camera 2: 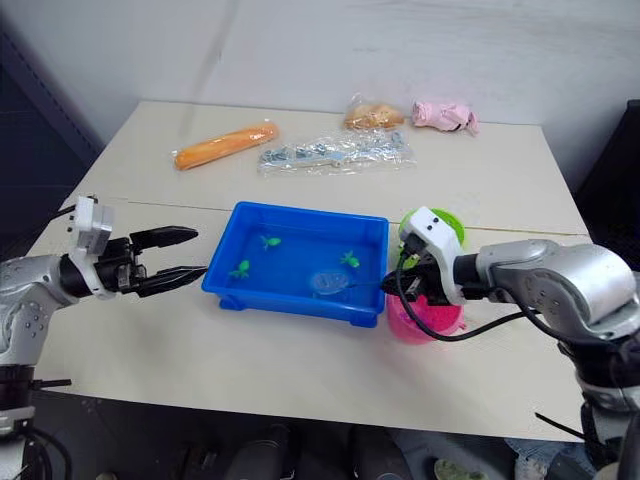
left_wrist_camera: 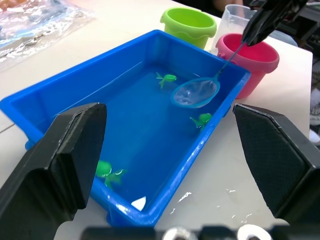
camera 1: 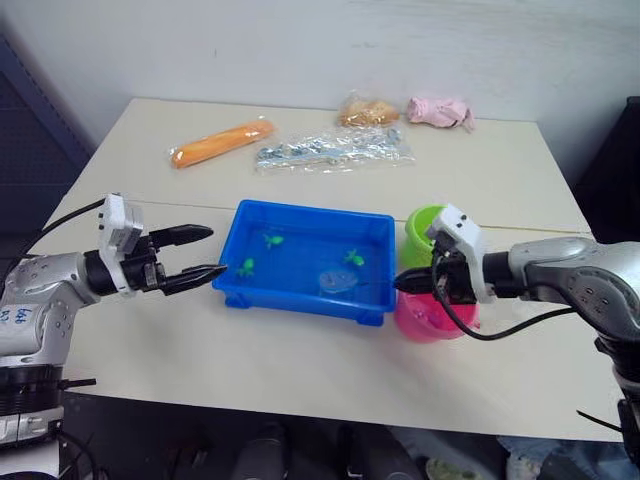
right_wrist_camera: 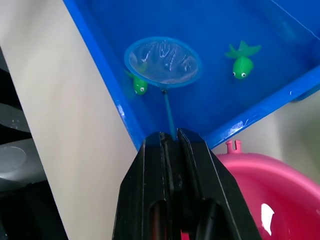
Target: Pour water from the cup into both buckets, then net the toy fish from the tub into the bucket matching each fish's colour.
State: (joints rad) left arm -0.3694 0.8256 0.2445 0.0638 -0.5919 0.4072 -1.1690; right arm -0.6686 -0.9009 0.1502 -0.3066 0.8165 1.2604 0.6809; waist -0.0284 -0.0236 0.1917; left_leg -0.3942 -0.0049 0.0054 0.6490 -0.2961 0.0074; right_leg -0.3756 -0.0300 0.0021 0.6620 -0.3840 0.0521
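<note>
The blue tub (camera 1: 300,298) holds water and four green toy fish (camera 1: 272,240), (camera 1: 245,266), (camera 1: 353,257). My right gripper (camera 1: 406,283) is at the tub's right end, shut on the thin handle of the net (right_wrist_camera: 162,62). The net's blue hoop lies in the water, with one green fish (right_wrist_camera: 139,85) at its rim and another (right_wrist_camera: 242,62) beside it. The pink bucket (camera 1: 425,320) stands under that gripper. The lime green bucket (camera 1: 422,225) is just behind. A clear cup (left_wrist_camera: 235,15) stands past the pink bucket. My left gripper (camera 1: 203,254) is open beside the tub's left end.
At the back of the table lie an orange packet (camera 1: 220,143), a clear plastic bag (camera 1: 335,150), a tan packet (camera 1: 368,110) and a pink bundle (camera 1: 440,112). Water drops (left_wrist_camera: 232,191) lie on the table by the tub. The table's front edge (camera 1: 300,405) is near.
</note>
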